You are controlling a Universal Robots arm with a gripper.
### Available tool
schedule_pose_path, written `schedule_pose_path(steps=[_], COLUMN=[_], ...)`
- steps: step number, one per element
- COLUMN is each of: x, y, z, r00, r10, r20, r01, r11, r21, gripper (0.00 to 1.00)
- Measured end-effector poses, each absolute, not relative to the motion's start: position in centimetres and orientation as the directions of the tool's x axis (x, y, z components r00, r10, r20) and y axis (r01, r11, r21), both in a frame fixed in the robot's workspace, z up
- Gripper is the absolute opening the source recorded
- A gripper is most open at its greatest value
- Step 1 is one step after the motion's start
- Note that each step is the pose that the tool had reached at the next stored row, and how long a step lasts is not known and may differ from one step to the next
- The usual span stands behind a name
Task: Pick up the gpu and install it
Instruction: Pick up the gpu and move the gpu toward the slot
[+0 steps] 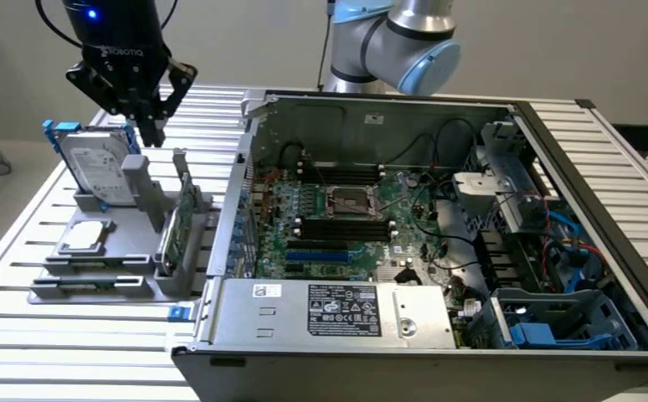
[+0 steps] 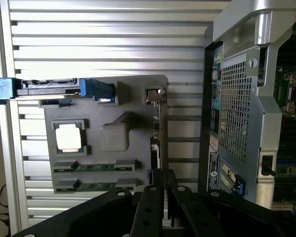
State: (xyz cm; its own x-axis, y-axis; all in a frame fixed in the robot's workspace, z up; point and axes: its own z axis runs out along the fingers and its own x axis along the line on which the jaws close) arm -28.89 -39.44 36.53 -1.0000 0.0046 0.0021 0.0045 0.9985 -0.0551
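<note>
The gpu (image 1: 179,219) is a thin green card standing on edge in a grey holder (image 1: 134,251) on the slatted table, at the exterior view's left. In the wrist view the gpu (image 2: 158,129) shows edge-on along the side of the holder (image 2: 133,106) that faces the computer case. My gripper (image 1: 152,132) hangs in the air above the holder's far end, near the hard drive, apart from the gpu and carrying nothing. Seen from the wrist, the gripper (image 2: 166,186) points down beside the gpu's edge.
An open computer case (image 1: 436,109) with its motherboard (image 1: 347,222) lies right of the holder. The holder also carries a silver hard drive with blue rails (image 1: 93,166), a square silver chip (image 1: 86,237) and two memory sticks (image 1: 90,261). Slatted table (image 1: 67,343) surrounds them.
</note>
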Motion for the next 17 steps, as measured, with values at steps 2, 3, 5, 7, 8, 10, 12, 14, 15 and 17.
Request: schedule_pose_path(steps=[2,3,5,7,8,10,12,14,15,17], x=[-28.9,-28.9,-28.9,-28.9,-28.9,-28.9,-28.9,-28.9,-28.9,-28.9], y=[-39.4,-39.4,-39.4,-39.4,-39.4,-39.4,-39.4,-39.4,-39.4,-39.4], z=[36.5,36.5,36.5,36.2,36.1,35.7,35.3,35.0,34.8,34.4], r00=[-1.000,-1.000,-1.000,-1.000,-1.000,-1.000,-1.000,-1.000,-1.000,-1.000], r10=[0.005,0.005,0.005,0.005,0.004,0.004,0.003,-0.002,-0.005,-0.009], r20=[0.002,0.002,0.002,0.002,0.002,0.002,0.002,0.002,0.002,0.002], r01=[0.004,0.004,0.004,0.004,0.004,0.004,0.002,-0.002,-0.005,-0.009], r11=[0.998,0.998,0.998,0.998,0.998,0.998,0.998,0.998,0.998,0.998], r21=[-0.055,-0.055,-0.055,-0.056,-0.057,-0.057,-0.057,-0.056,-0.057,-0.057], gripper=[0.30,0.30,0.36,0.36,0.36,0.36,0.36,0.36,0.36,0.36])
